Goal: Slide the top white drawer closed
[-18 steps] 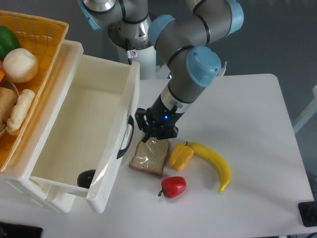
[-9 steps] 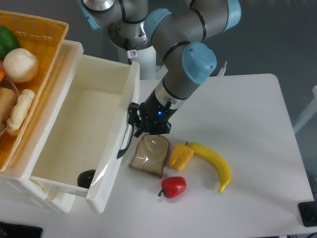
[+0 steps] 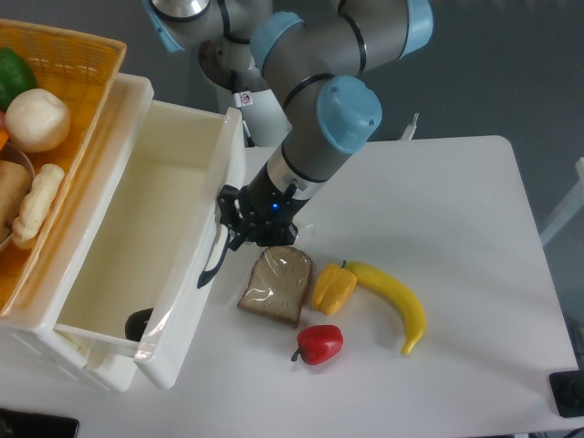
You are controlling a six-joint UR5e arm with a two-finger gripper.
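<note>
The top white drawer (image 3: 137,246) stands pulled out to the right, its cream interior open to view. Its flat front panel (image 3: 196,274) carries a dark navy curved handle (image 3: 214,255). My gripper (image 3: 239,224) is well above the table, pressed against the front panel just beside the handle's upper end. Its black fingers look close together with nothing held between them. A small dark round object (image 3: 139,321) lies in the drawer's near corner.
A yellow wicker basket (image 3: 55,109) with vegetables sits on top of the cabinet at left. On the table by the drawer front lie a bread slice (image 3: 276,286), a yellow pepper (image 3: 334,287), a banana (image 3: 392,301) and a red pepper (image 3: 318,343).
My gripper has moved left from above the bread to the drawer front. The drawer front has shifted left, so the drawer is pushed partly in.
</note>
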